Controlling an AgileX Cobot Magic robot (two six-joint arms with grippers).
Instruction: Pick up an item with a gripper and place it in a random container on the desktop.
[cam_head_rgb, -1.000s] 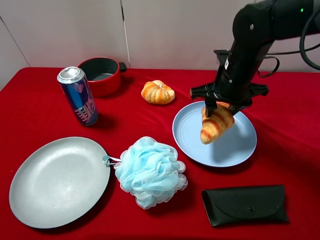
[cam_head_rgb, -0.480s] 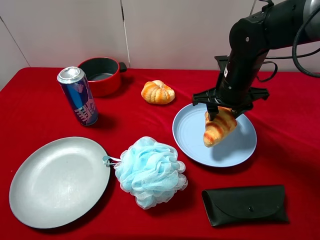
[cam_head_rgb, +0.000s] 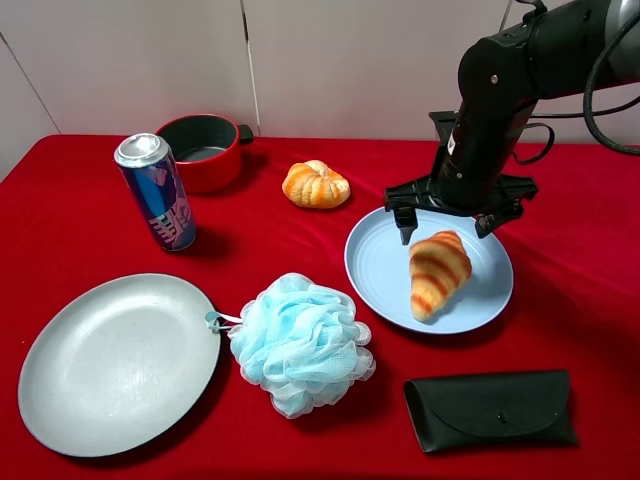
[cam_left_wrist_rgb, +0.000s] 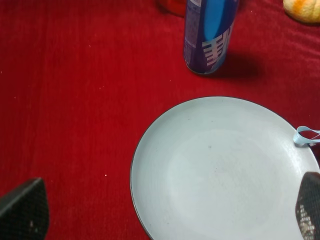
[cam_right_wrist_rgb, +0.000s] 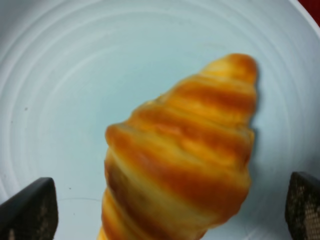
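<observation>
One croissant (cam_head_rgb: 437, 272) lay on its side in the light blue plate (cam_head_rgb: 375, 265), tapered tip toward the plate's near rim. Just above it hung the right claw (cam_head_rgb: 446, 222), jaws spread wide and clear of the croissant. Short of the grey plate (cam_left_wrist_rgb: 225, 175) on the red-covered desk (cam_head_rgb: 80, 230), the left claw (cam_left_wrist_rgb: 165, 210) was likewise spread apart, well away from the blue can (cam_left_wrist_rgb: 210, 35).

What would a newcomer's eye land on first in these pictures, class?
The striped golden croissant, lying on the light blue plate at the right of the red cloth, just below the open right claw. Next, the fluffy blue bath sponge in front, beside the big grey plate.
</observation>
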